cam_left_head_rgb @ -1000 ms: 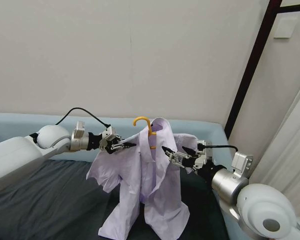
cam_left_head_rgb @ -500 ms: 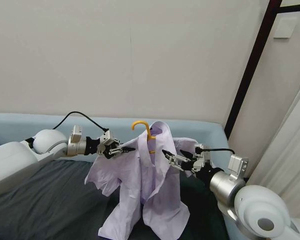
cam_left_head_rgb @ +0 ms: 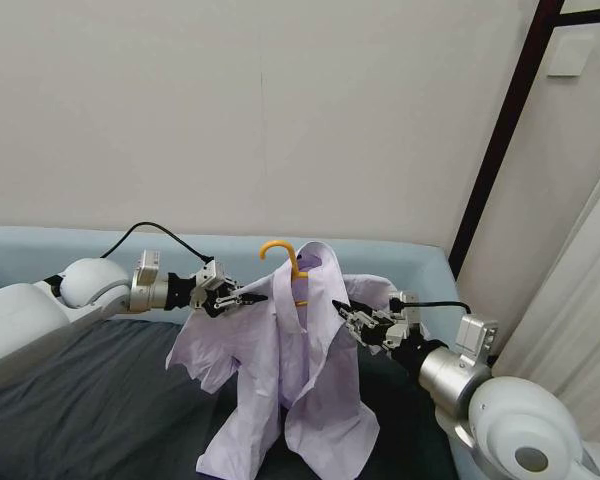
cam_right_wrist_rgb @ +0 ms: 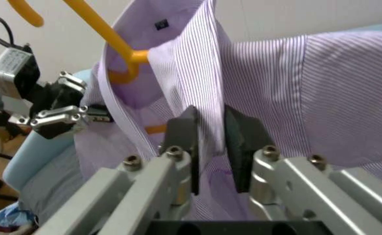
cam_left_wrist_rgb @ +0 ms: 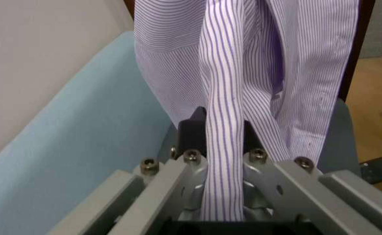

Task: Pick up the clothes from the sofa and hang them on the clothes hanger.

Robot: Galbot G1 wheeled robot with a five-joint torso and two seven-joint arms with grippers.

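A lilac striped shirt [cam_left_head_rgb: 290,370] hangs on a yellow hanger [cam_left_head_rgb: 283,258] held up over the sofa, its hem pooling on the dark seat. My left gripper [cam_left_head_rgb: 242,297] is shut on the shirt's left shoulder; in the left wrist view a fold of striped cloth [cam_left_wrist_rgb: 224,147] runs between its fingers [cam_left_wrist_rgb: 192,134]. My right gripper [cam_left_head_rgb: 352,321] is closing on the shirt's right front edge; in the right wrist view its pads [cam_right_wrist_rgb: 240,137] are either side of the placket [cam_right_wrist_rgb: 204,88] just below the collar, with the hanger [cam_right_wrist_rgb: 116,46] and the left gripper [cam_right_wrist_rgb: 63,117] beyond.
The sofa has a pale blue backrest [cam_left_head_rgb: 40,250] and a dark grey seat [cam_left_head_rgb: 90,400]. A plain wall rises behind it. A dark door frame [cam_left_head_rgb: 500,140] stands at the right with a light curtain [cam_left_head_rgb: 580,320] beside it.
The shirt and hanger have shifted slightly left and down with both grippers. My right gripper has moved in closer against the shirt front.
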